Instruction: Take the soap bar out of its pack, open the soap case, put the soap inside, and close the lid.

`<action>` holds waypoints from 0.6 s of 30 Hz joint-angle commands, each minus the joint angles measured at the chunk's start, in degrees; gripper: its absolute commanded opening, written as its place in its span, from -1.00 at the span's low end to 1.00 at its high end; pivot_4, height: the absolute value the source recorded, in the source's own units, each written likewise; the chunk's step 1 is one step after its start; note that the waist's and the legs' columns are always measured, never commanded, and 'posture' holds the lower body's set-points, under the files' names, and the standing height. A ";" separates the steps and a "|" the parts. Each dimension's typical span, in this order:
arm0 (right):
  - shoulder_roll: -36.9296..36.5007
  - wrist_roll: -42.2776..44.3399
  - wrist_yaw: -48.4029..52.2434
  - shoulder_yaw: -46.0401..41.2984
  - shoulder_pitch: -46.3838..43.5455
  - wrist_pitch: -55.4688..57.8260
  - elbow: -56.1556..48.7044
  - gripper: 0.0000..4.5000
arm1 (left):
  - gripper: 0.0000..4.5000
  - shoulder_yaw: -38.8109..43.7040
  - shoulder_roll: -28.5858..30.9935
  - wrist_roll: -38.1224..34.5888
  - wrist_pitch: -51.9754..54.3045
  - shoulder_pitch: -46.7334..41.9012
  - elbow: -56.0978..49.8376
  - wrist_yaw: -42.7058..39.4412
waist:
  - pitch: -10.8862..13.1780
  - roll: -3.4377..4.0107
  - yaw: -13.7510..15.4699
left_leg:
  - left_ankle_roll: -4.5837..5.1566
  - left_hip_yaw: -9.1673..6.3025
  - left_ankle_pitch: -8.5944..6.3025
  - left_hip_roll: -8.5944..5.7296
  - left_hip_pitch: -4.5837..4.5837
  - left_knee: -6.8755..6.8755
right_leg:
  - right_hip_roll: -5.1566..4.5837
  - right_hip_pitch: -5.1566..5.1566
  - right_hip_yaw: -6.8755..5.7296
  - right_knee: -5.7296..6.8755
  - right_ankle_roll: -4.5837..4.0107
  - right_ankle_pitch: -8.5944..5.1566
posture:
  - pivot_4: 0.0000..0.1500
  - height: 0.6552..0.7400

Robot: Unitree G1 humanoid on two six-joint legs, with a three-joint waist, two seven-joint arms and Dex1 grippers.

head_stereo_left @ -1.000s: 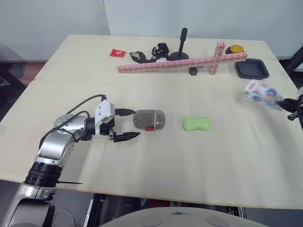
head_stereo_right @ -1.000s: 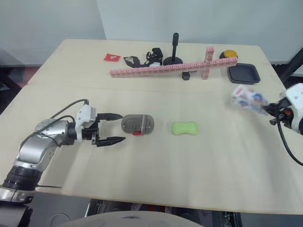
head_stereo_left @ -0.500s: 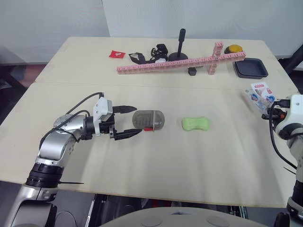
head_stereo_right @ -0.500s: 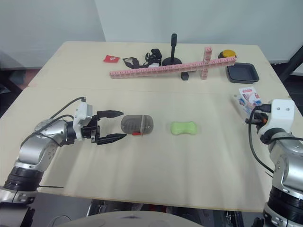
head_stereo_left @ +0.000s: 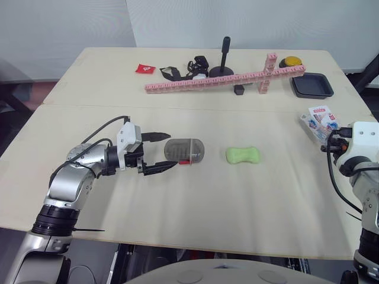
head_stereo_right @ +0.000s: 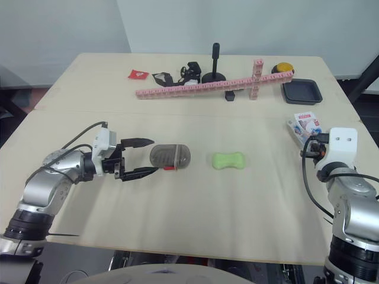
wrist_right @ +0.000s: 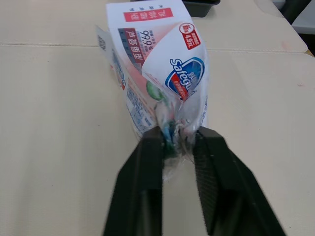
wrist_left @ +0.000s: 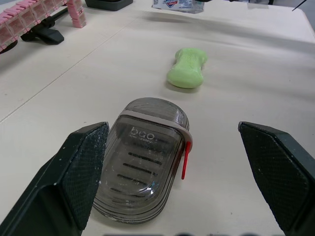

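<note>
While soap (head_stereo_left: 243,155) lies unpacked, case (head_stereo_left: 188,149) is shut, unfilled; left gripper (head_stereo_left: 172,150) gapes wide at it, right gripper (wrist_right: 177,138) pinches pack (wrist_right: 150,64).

light: bright, even, diffuse, from overhead
shadows: soft, pale, short, beneath things on the table (head_stereo_left: 195,195)
distortion: wrist views wide-angle, left fingers (wrist_left: 74,177) loom large at edges
</note>
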 commanded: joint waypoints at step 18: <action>-14.29 7.68 32.87 5.24 3.44 -33.05 3.50 0.99 | 1.00 -0.62 0.99 3.08 -4.28 -3.90 4.45 -2.65 | 0.02 -0.03 -0.19 | -0.11 -0.03 0.06 0.00 0.46 -0.53 | 0.04 0.49 -0.03 -0.52 0.05 0.02 | 1.00 0.84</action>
